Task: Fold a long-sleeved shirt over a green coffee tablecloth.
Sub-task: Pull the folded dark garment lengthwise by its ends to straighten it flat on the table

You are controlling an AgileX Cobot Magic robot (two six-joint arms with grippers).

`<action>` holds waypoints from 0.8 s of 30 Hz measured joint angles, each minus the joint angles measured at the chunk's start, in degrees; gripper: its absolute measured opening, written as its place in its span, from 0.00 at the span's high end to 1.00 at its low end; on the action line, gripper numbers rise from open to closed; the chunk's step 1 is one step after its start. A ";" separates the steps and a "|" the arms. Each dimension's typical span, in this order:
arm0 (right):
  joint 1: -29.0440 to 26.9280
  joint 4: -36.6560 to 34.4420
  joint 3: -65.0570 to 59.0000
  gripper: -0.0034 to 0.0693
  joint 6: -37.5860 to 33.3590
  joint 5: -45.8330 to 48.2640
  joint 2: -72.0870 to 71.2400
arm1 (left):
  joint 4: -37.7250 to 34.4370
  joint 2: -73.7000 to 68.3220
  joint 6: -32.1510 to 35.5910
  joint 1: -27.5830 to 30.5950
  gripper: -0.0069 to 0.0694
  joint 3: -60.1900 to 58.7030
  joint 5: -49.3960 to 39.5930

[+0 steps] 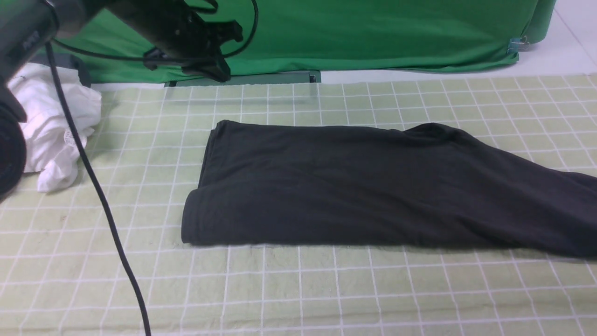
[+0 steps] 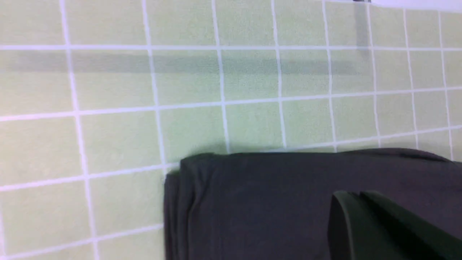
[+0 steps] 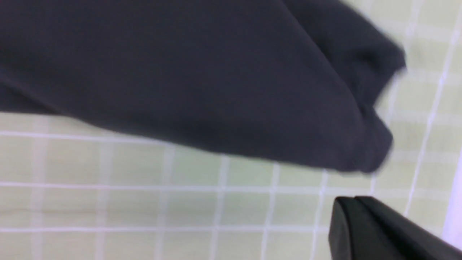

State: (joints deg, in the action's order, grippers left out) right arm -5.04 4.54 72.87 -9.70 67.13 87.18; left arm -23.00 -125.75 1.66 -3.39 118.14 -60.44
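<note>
The green coffee tablecloth point(image 1: 326, 289) fills the whole work surface, its white grid running under both sets of fingers. On it the long-sleeved shirt point(image 1: 354, 186) lies as a long black band. Its squared, layered end is on the left fingers' side, and the looser end trails off toward the right fingers, out past the edge of the front view.

By my reading the folding is well along. The sleeves are tucked out of sight and the body is doubled lengthwise, with stacked layers showing at the left corner. What looks to be left is bringing the long band over on itself into a compact packet, since the right end is slack and uneven.

The left arm is lifted high and reaches forward from the upper left, its cable point(image 1: 107, 210) hanging down across the cloth. The left gripper point(image 1: 217, 70) is held up in the air, and in its wrist view the shirt's folded corner lies below the fingertips point(image 2: 346, 202). Those fingers are pressed together with nothing between them.

The right arm is missing from the front view. In its wrist view the right gripper point(image 3: 348, 204) sits over bare cloth just beside the shirt's rumpled end, fingers likewise together and empty.

A crumpled white garment point(image 1: 51, 126) sits well outside the left fingers.
</note>
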 joint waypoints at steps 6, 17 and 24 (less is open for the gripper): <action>-11.39 -6.66 -5.93 0.80 0.05 -10.18 2.68 | 1.85 -0.51 0.00 0.42 0.89 0.38 -2.03; -13.23 -9.31 -6.10 0.40 0.17 -25.23 13.51 | 1.48 -1.39 0.34 0.44 0.89 0.38 -2.08; -13.23 -9.09 -6.10 0.38 0.04 -23.56 19.93 | 1.61 -1.39 1.50 0.48 0.89 0.38 -1.06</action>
State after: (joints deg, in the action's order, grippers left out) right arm -18.27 -4.55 66.77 -9.65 43.57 107.10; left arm -21.39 -127.14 3.16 -2.91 118.52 -61.50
